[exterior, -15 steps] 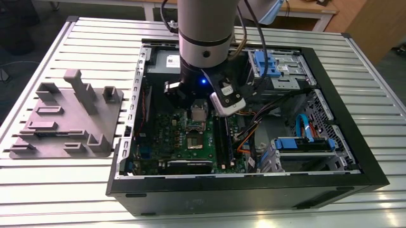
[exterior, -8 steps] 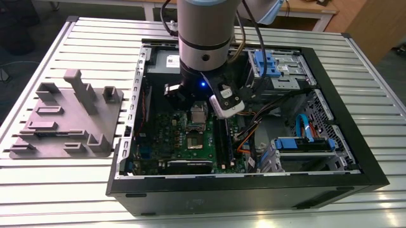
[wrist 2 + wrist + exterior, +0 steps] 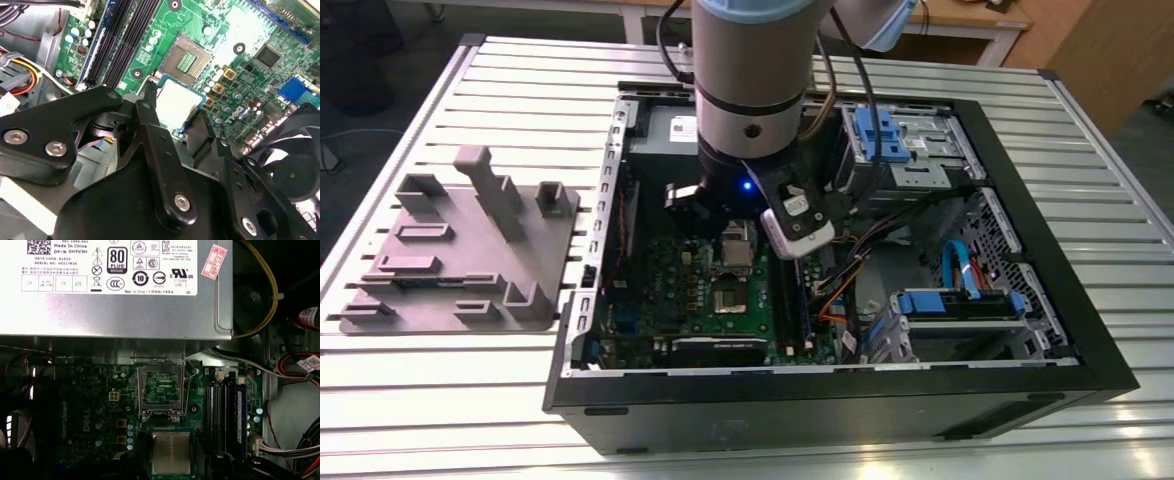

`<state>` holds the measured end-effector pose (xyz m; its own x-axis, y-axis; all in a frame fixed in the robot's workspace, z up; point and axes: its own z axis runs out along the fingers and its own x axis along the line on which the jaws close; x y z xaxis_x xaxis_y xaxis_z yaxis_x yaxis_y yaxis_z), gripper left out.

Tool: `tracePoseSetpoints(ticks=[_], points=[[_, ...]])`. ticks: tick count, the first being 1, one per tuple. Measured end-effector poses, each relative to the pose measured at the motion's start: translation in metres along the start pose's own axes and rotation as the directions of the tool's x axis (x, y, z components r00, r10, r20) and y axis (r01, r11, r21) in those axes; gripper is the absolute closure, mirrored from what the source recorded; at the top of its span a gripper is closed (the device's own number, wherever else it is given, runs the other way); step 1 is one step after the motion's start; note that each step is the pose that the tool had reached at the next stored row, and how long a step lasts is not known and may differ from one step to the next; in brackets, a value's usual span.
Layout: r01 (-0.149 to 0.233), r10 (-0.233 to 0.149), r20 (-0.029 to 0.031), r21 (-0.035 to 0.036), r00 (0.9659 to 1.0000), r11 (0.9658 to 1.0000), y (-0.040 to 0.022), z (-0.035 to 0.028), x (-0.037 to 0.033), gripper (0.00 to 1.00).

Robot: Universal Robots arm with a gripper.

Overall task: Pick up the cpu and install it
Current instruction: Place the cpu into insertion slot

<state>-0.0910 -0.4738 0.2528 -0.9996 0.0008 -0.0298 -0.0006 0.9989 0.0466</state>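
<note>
The cpu (image 3: 176, 99) is a small square chip with a silver top and a thin pale rim, and my gripper (image 3: 175, 109) is shut on it, black fingers (image 3: 150, 100) pressing its opposite edges. It hangs a little above the green motherboard (image 3: 235, 30), beside the open socket (image 3: 186, 60) and not over it. In the first wrist view the cpu (image 3: 171, 452) sits just short of the socket (image 3: 160, 387), whose metal frame is lifted. In the exterior view my gripper (image 3: 724, 222) reaches down into the open computer case (image 3: 1067, 310).
The grey power supply (image 3: 115, 305) borders the socket on its far side. Memory slots (image 3: 225, 410) run alongside, with cable bundles (image 3: 295, 365) beyond them. A fan (image 3: 295, 175) sits close to the fingers. On the exterior view's left stands a grey plastic tray (image 3: 454, 250) with raised blocks.
</note>
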Motion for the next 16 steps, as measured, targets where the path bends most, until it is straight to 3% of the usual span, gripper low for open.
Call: tracePoseSetpoints(ticks=[16], points=[[0.000, 0.000, 0.0000, 0.0011, 1.0000, 1.0000, -0.0036, 0.0038, 0.0001, 0.53]])
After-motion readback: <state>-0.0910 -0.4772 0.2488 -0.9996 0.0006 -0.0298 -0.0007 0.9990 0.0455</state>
